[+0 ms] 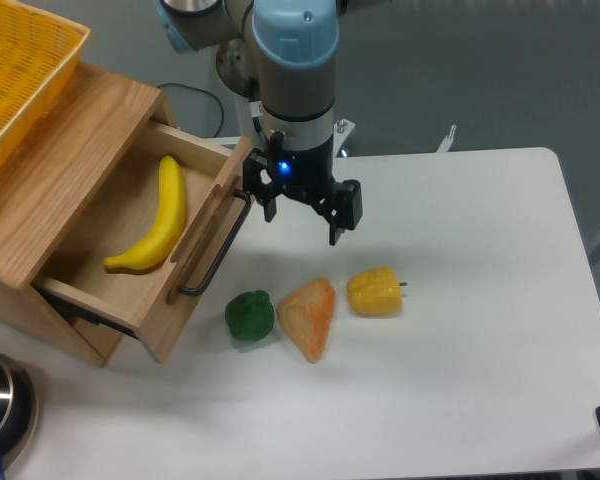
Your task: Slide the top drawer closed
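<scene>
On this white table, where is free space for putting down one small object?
The white table is bare right of the yellow pepper and along its front edge. It is crowded near the open wooden drawer, where the green pepper and orange wedge sit.

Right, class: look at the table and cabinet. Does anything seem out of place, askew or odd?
The top drawer stands pulled well out of the cabinet, with a banana lying loose inside. A green pepper, an orange wedge and a yellow pepper sit in a row on the table. Nothing looks spilled or damaged.
</scene>
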You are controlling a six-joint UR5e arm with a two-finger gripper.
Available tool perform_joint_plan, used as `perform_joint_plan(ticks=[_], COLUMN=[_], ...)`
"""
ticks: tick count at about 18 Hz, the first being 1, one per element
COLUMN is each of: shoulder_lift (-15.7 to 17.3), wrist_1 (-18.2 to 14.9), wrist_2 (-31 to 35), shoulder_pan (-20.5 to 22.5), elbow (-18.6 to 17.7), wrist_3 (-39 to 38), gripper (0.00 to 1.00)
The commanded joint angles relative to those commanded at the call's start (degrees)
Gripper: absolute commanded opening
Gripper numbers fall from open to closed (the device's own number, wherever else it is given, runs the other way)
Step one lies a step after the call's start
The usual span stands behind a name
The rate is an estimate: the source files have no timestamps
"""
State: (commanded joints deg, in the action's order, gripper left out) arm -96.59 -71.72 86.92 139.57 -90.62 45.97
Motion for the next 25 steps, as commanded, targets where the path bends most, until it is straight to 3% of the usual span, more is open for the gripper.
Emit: perform_joint_plan(ticks=[5,8,13,17,25], shoulder_lift=[-0.35,-1.75,-3.17,-3.17,-3.25], wrist_1=[-0.17,-0.17,-0.26,-0.18,-1.49], wrist_2=[-0.70,-5.43,-11.07,-13.17,-15.91], shoulder_pan=[0.62,0.88,0.97,1.85,1.76], elbow=[-0.17,0.52,0.53,0.53,-0.35], wrist_3=[-2.19,-4.38,-6.42,-6.42,-6.33], gripper=[1.00,1.00,0.38,0.00,0.00])
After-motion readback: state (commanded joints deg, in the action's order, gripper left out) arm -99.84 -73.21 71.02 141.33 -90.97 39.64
